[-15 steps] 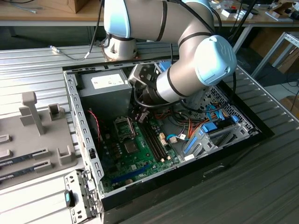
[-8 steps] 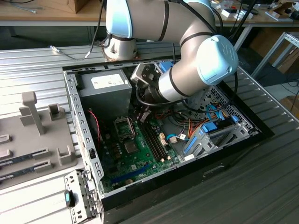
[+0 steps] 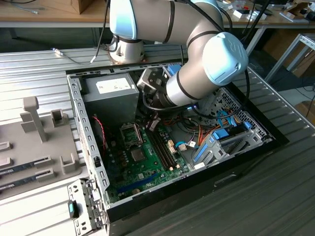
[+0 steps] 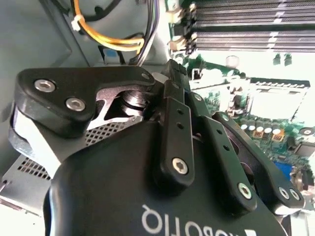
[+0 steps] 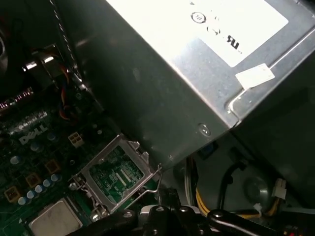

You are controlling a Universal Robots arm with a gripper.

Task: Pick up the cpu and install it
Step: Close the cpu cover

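The job looks well along. The cpu (image 3: pixel 138 155), a flat silver-grey square, lies on the green motherboard (image 3: pixel 147 169) in the open computer case (image 3: pixel 91 162). It sits just beside the socket frame (image 3: pixel 129 135), on the side away from the power-supply box (image 3: pixel 110 98) and toward the middle of the board. The first wrist view shows the same layout: the cpu (image 5: pixel 54 220) is apart from the socket frame (image 5: pixel 116 172), and the gripper is not touching it.

The socket holds the cpu; green board and contacts show inside the dark metal frame, which is its opened load plate. By that reading the cpu is already picked and set in the socket, and closing the load plate remains to be done.

The gripper (image 3: pixel 151 123) hangs inside the case off the arm (image 3: pixel 197 64). It is close to the power-supply box's side wall, near the socket's far edge and above the board's edge next to the memory slots (image 3: pixel 160 147). It is not over the cpu. In the second wrist view the gripper (image 4: pixel 170 81) shows mostly as its black linkage, with the tips lost against the bright board behind. The claw is shut, and the chip lying in the socket suggests it carries nothing.
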